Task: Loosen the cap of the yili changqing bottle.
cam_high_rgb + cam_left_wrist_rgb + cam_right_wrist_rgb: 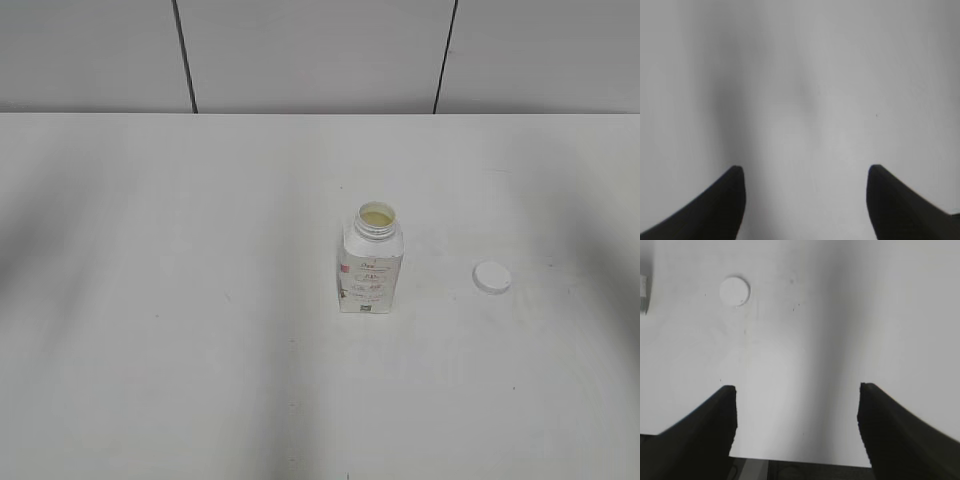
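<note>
One yili changqing bottle (371,265), one cap (491,278), one table (150,300), two grippers: left gripper (805,177), right gripper (796,397)

the light is even and bright, soft, with no glare on the white table (150,300). broad grey shadows with blurred edges lie on it at the left and right sides of the exterior view. both wrist views are a little soft; the dark fingers (715,210) are out of focus.
</note>
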